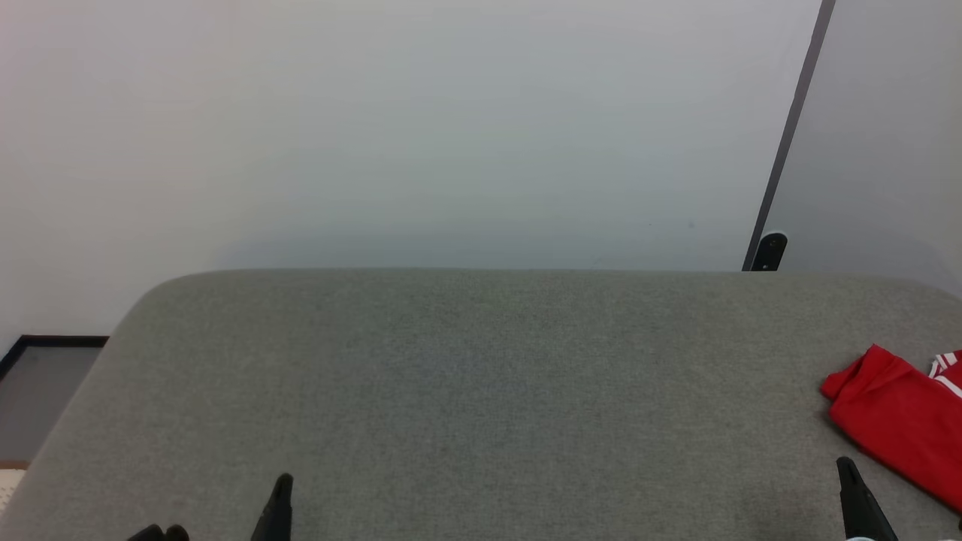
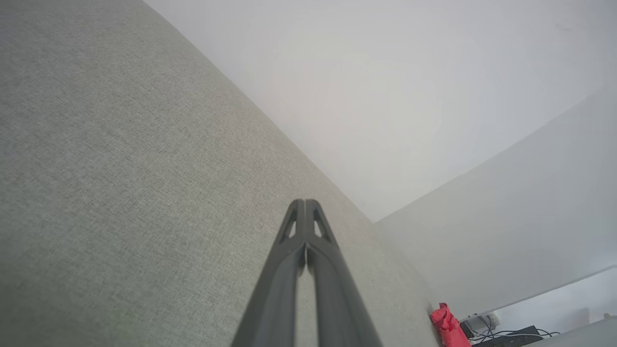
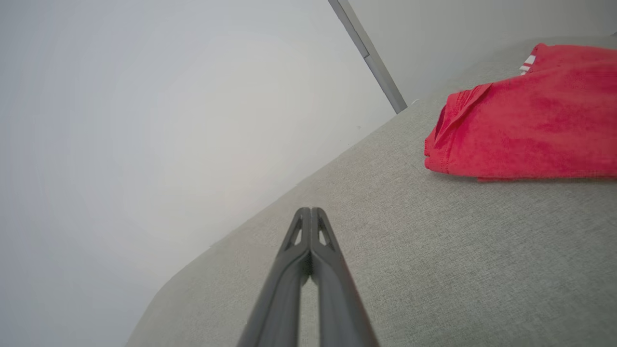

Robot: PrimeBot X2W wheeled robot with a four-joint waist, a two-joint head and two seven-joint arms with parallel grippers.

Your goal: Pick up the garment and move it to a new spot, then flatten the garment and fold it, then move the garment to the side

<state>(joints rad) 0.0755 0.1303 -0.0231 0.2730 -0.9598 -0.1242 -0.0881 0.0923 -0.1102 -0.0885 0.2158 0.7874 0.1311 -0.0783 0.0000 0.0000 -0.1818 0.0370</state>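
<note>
The garment [image 1: 898, 417], bright red with a bit of white striped trim, lies folded at the far right of the grey fabric surface [image 1: 481, 391], partly cut off by the head view's edge. It also shows as a red fold [image 3: 525, 130] at the upper right of the right wrist view and as a small red shape [image 2: 448, 327] low in the left wrist view. My right gripper [image 1: 845, 466] is shut and empty, just left of and nearer than the garment, not touching it. My left gripper [image 1: 283, 481] is shut and empty at the lower left, far from the garment.
A pale wall rises behind the surface's far edge. A dark slanted post [image 1: 789, 135] with a black foot [image 1: 768, 252] stands at the back right. Floor with a dark-framed panel [image 1: 45, 376] lies off the left edge. Cables [image 2: 501, 330] lie beyond the garment.
</note>
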